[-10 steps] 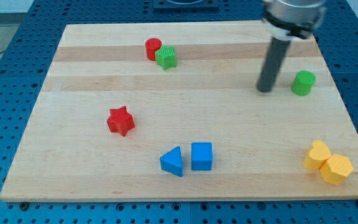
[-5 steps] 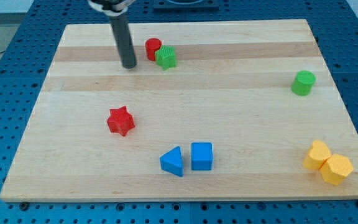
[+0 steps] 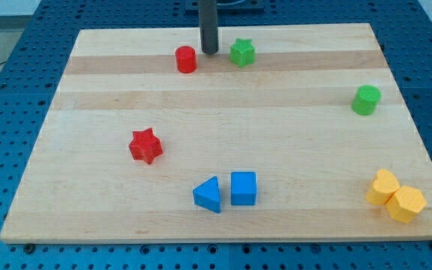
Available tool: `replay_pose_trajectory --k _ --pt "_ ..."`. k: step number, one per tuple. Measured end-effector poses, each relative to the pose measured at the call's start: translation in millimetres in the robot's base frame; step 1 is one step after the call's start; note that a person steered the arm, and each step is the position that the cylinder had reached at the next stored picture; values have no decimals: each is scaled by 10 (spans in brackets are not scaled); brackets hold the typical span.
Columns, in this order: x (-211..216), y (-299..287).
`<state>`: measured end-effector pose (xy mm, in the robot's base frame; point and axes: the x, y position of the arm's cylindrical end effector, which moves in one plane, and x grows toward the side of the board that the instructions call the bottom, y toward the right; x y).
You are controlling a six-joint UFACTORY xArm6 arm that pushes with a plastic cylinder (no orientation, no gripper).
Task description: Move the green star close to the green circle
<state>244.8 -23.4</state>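
Observation:
The green star (image 3: 241, 52) lies near the view's top, a little right of centre. The green circle (image 3: 366, 100) stands far off at the view's right, lower than the star. My tip (image 3: 210, 52) rests on the board between the red circle (image 3: 186, 59) and the green star, a small gap from each.
A red star (image 3: 145, 145) lies at the view's left middle. A blue triangle (image 3: 208, 195) and a blue cube (image 3: 243, 188) sit side by side at the bottom centre. Two yellow blocks (image 3: 396, 196) touch at the bottom right. The wooden board (image 3: 291, 142) rests on a blue perforated table.
My tip swung from beside the green circle to the left of the red circle, then to between the red circle and green star. The star slid right, away from the red circle.

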Motion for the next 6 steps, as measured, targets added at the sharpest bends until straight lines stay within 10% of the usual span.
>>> replay_pose_trajectory --k 6 --pt "1206 1613"
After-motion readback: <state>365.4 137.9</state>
